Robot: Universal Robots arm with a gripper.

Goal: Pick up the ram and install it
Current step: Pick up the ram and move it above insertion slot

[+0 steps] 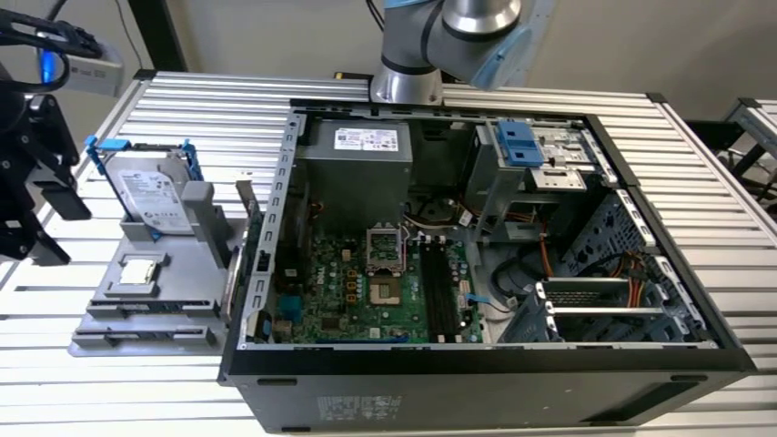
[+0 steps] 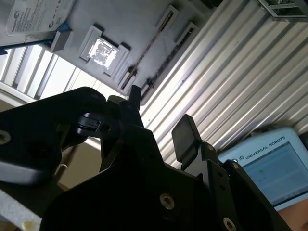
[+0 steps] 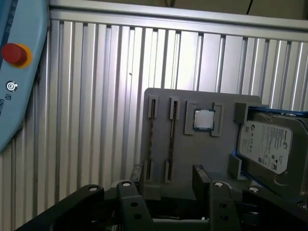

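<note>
The ram shows as a thin strip on edge (image 2: 149,44) (image 3: 171,139) in a long slot of the grey holder (image 1: 182,232) (image 3: 211,149), beside the small square chip. My gripper (image 1: 55,223) hangs at the exterior view's left, off the holder's outer side and above the table's edge. In both wrist views its two black fingers (image 3: 199,175) (image 2: 185,134) stand apart with nothing between them, and the gripper (image 3: 168,173) (image 2: 159,113) is a good way above the holder, touching nothing.
The open computer case (image 1: 486,364) lies at the holder's other side, with the motherboard's black slots (image 1: 439,287) bare. On the holder sit a silver hard drive (image 1: 152,187) (image 3: 267,144) in a blue frame and a square chip (image 1: 140,271) (image 3: 204,119). A teach pendant (image 3: 14,72) (image 2: 272,163) shows over the ribbed table (image 1: 716,164).
</note>
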